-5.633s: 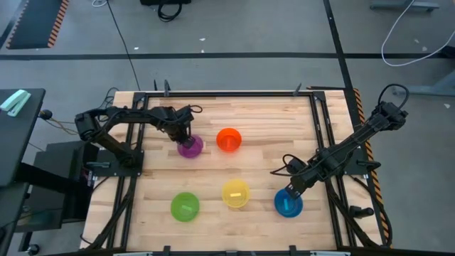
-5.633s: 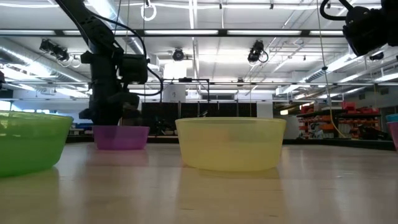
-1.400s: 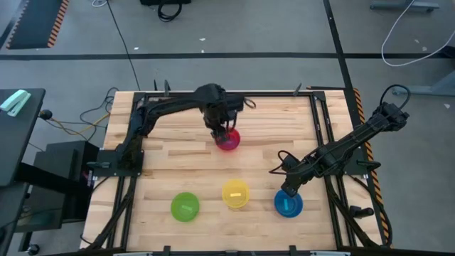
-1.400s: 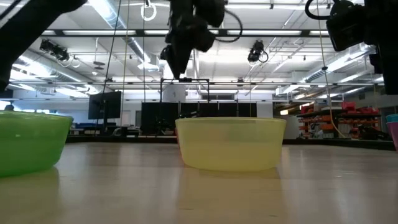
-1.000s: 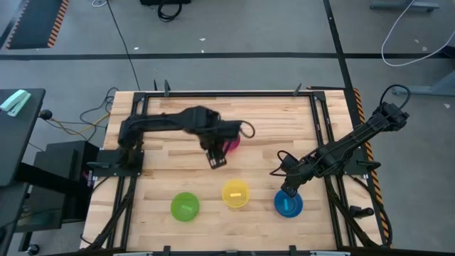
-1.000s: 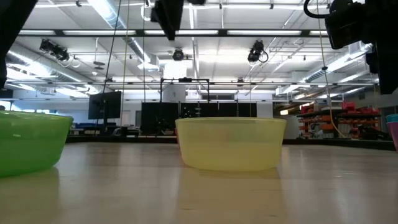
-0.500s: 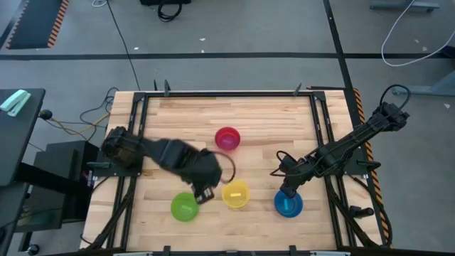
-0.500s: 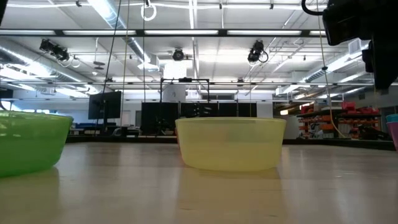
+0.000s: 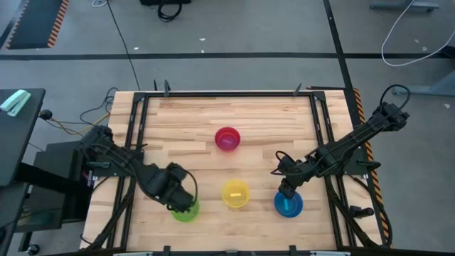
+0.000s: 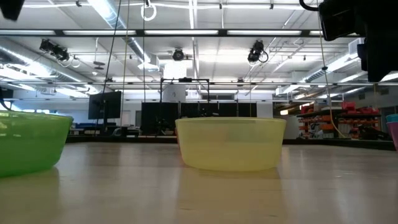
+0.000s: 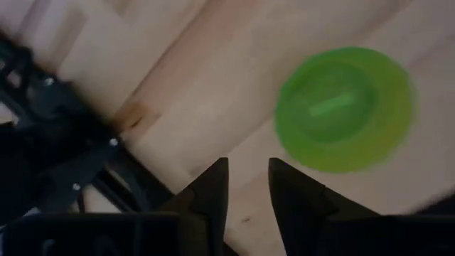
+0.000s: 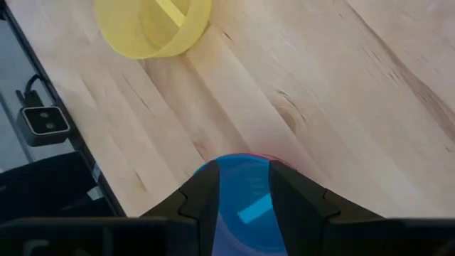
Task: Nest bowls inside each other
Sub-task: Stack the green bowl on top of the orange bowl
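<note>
My left gripper hangs over the far edge of the green bowl, which stands upright at the table's near left. In the left wrist view its fingers stand a small gap apart with nothing between them, and the green bowl lies ahead. My right gripper stands open above the far-left rim of the blue bowl. The blue bowl shows between its fingers, with a pink edge beside it. A yellow bowl stands between green and blue. A magenta-red bowl stands in an orange bowl mid-table.
Black frame rails run along the table's left and right sides and its far edge. Bare wood lies between the bowls and across the far half. In the low view the green bowl and yellow bowl stand in front.
My left gripper has swung from beside the magenta-red bowl toward the table's near-left corner and now hangs over the green bowl. The magenta-red bowl has moved into the orange bowl; no other bowl has moved.
</note>
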